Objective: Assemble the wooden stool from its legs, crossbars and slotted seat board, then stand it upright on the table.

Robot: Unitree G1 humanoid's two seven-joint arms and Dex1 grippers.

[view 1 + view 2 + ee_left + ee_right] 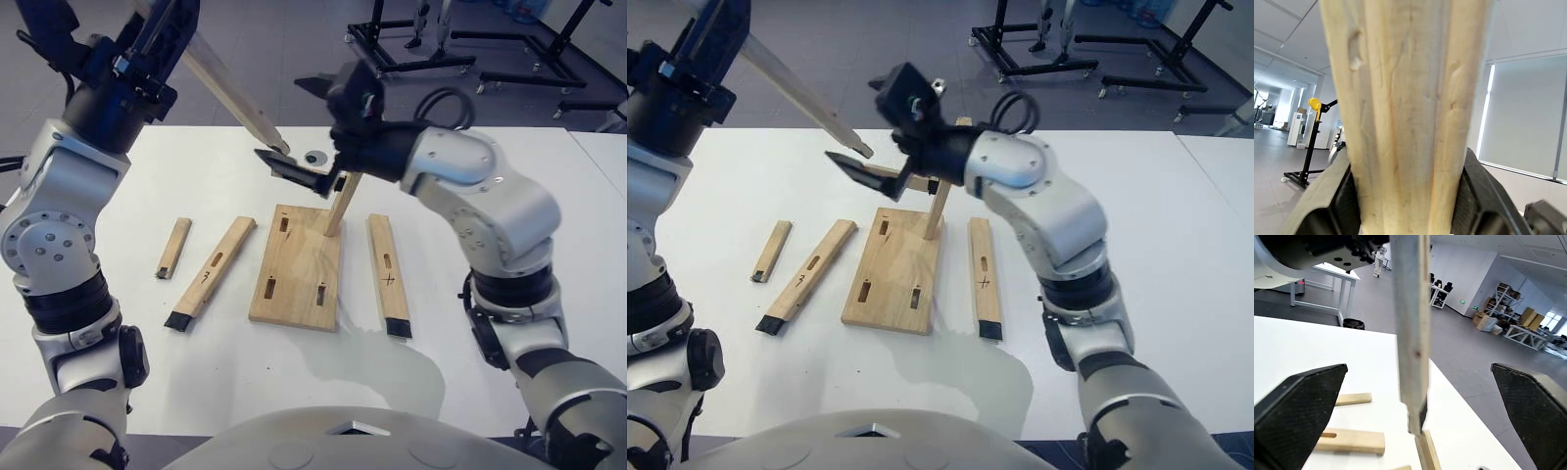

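My left gripper (pixel 157 44) has its fingers closed on the middle part of a long stool leg (pixel 230 93), high in the upper left of the head view. From there the leg slants down and to the right, and its dark tip ends above the middle of the table (pixel 196 176).

My right gripper (pixel 1415 396) is spread wide with nothing in it. In its wrist view the leg runs down between the two fingers, though I can't tell whether it is truly in the gap or just beyond. Either way, the right arm is the nearer one to the free tip.

The slotted seat board (pixel 299 269) lies flat at centre, with a second leg (pixel 342 206) leaning out of its upper-right slot. The upper-left slot (pixel 284 223) sits below the hanging tip in the picture. I judge the held leg needs to swing more upright to enter it.

A short crossbar (pixel 174 247) and a left loose leg (pixel 213 270) lie left of the board, and a right loose leg (pixel 388 274) lies right of it.
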